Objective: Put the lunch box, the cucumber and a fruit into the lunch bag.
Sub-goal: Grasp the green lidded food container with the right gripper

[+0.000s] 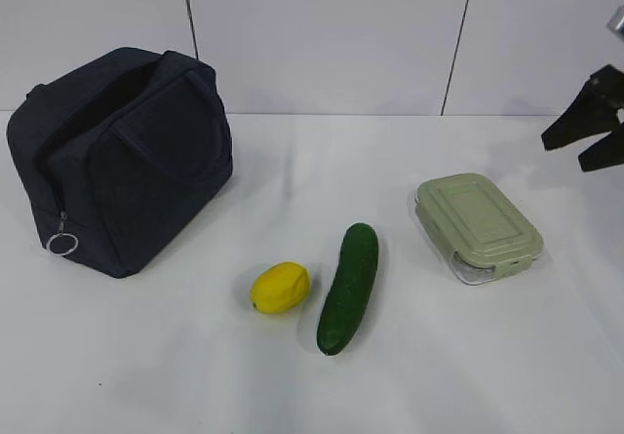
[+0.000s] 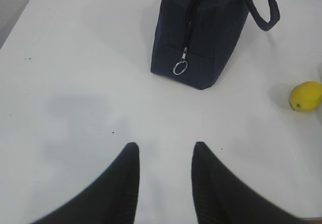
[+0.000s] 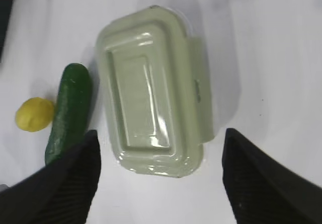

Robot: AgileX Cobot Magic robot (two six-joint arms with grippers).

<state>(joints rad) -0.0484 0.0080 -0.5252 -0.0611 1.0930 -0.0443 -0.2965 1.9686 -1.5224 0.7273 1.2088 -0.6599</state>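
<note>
i am at the start of the job, and nothing is in the lunch bag (image 1: pixel 122 161) yet. the bag sits at the upper left of the outside view, and its top looks open.

the lunch box (image 3: pixel 153 90) lies flat on the table (image 1: pixel 468 356), in the middle of my right wrist view. my right gripper (image 3: pixel 161 171) hangs off to the right of it with its two fingers spread wide apart, one on each side at the bottom of the frame. it holds nothing.

the cucumber (image 1: pixel 348 288) lies in the lower middle of the outside view, and the fruit (image 1: pixel 280 288) is just beside it on the left. they do not touch.

my left gripper (image 2: pixel 163 176) is partly open and empty, at the bottom of its own view, well apart from the bag.

i think the box goes first. next i must go left and down to it, get the fingers around the box's sides, then squeeze.
</note>
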